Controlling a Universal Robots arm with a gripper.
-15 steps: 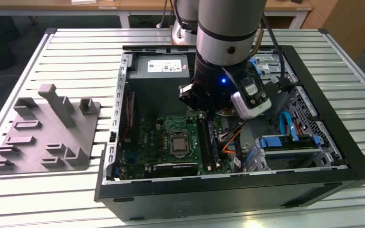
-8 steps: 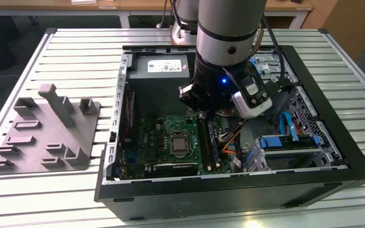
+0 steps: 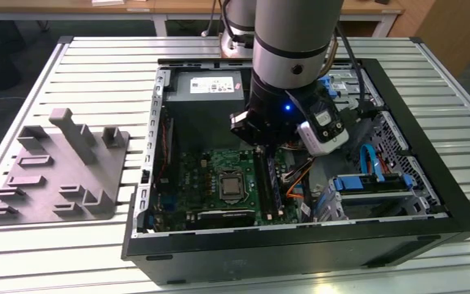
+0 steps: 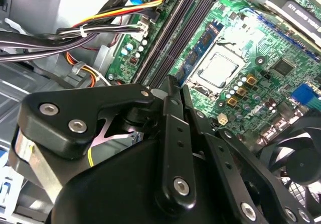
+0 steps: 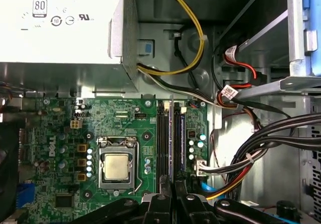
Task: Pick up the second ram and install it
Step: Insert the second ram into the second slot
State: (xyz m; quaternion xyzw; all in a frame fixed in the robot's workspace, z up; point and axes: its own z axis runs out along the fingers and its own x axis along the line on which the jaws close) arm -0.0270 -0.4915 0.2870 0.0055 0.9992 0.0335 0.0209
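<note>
1. Black linkage bars of the claw [image 4: 173,86] crowding the front of the second wrist view, tips drawn narrow and, by the look of it, clamped on the second ram [image 4: 200,50].
2. Seen in the first wrist view as a thin pale strip [image 5: 171,143] running edge-on out from between the tips, lengthwise over the memory slots [image 5: 163,143]. Cannot tell whether seated in a slot or just above it.
3. Just beside the slots, the processor socket [image 5: 117,166] with its bare metal lid; on the slots' other side, a small white connector and a bundle of black cables [image 5: 261,143] near but apart from the stick.
4. Farther off, the grey power supply [image 5: 55,23] with a yellow wire looping past it.
5. In the exterior view, arm plunged into the open computer case [image 3: 431,233]; grey fixture tray [image 3: 55,177] well apart toward the exterior view's left, on the slatted worktop [image 3: 96,55].
6. Judged as the insertion step. Best done with the stick parallel to its slot and level end to end, so both ends meet the slot together.
7. Worth checking the notch against the slot key before pressing; straight-down pressure only, no twist.
8. Risks: landing between two slots, one end riding high, or the claw's bars snagging the cable bundle.
</note>
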